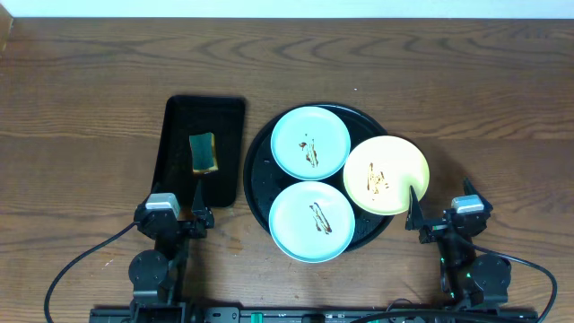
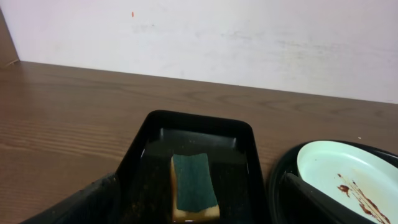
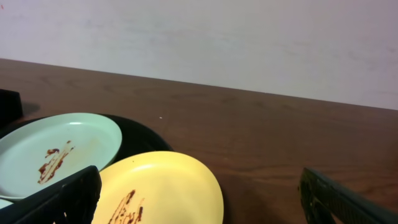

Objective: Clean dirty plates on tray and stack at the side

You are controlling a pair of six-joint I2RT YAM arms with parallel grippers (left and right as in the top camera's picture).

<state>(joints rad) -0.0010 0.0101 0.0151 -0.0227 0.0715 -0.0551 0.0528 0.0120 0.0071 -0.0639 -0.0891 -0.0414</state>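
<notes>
Three plates lie on the round black tray (image 1: 258,170), each with a brown sauce smear: a mint one at the far side (image 1: 310,142), a mint one at the near side (image 1: 311,221), and a yellow one (image 1: 386,175) overhanging the right rim. My left gripper (image 1: 175,208) is open at the near end of the rectangular tray, and in the left wrist view it (image 2: 199,214) faces the sponge (image 2: 194,186). Also open, my right gripper (image 1: 444,211) sits just right of the yellow plate (image 3: 168,186). Neither gripper holds anything.
A small rectangular black tray (image 1: 170,148) left of the round tray holds a green-topped yellow sponge (image 1: 204,152). Bare wooden table surrounds both trays. A pale wall runs along the far edge. Both arm bases and their cables sit at the near edge.
</notes>
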